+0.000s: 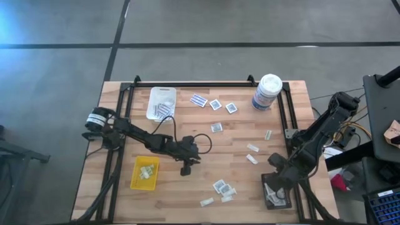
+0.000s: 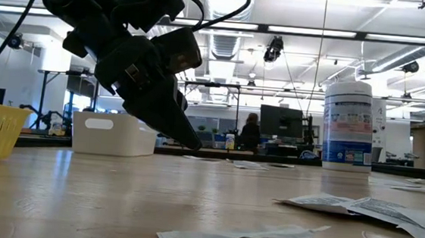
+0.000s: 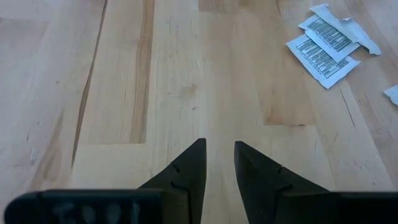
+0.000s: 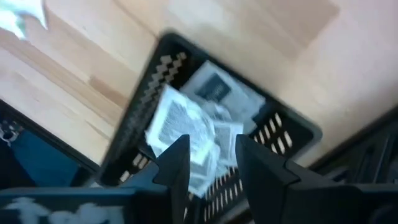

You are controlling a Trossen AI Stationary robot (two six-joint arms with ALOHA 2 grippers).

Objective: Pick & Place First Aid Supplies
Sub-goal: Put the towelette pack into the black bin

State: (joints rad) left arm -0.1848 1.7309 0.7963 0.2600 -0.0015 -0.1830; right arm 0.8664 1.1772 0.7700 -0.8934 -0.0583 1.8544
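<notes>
Black fingers of the right gripper stand spread and empty above the black tray at the table's right front corner, packets piled inside. Left gripper, slightly parted, hovers mid-table. Loose packets look light and floppy; pinch an edge.

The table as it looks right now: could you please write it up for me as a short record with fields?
left hand: hanging open over bare wood near the table's middle, holding nothing
right hand: open above the black tray, nothing between its fingers
black tray: several white packets lie inside
yellow tray: pale narrow strips lie inside
white tray: striped strips lie inside
loose packets: scattered on the wooden table
canister: upright at the far right corner
</notes>
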